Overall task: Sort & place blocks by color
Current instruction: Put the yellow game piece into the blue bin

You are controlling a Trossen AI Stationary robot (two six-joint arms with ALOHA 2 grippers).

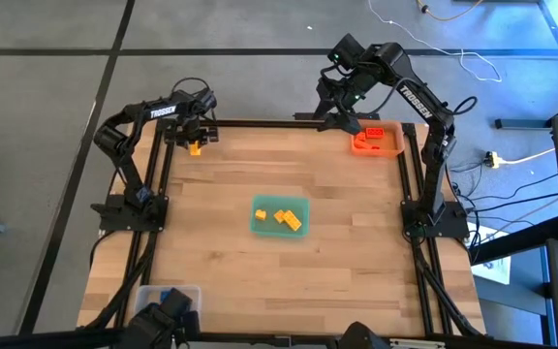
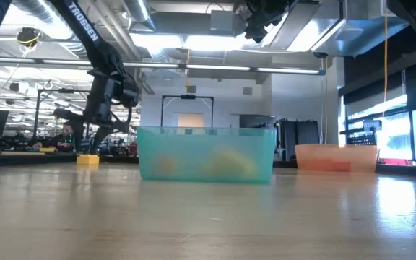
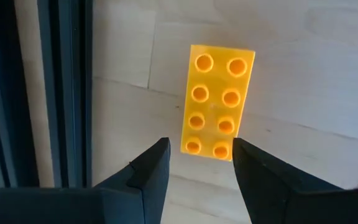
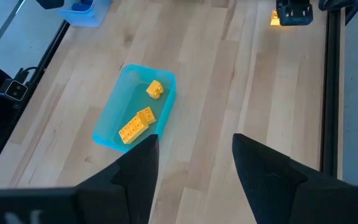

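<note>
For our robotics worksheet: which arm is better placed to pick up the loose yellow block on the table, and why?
The left. Its left gripper hangs open directly over the yellow block by the table's far left edge, fingers astride one end. The right gripper is raised by the orange tray, far away.

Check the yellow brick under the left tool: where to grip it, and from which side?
Judging by the left wrist view, grip the yellow brick across its two long side walls, coming straight down from above. It lies flat on the table, studs up, a 2x4 shape, and the open left tool already lines up with its narrow width.
</note>
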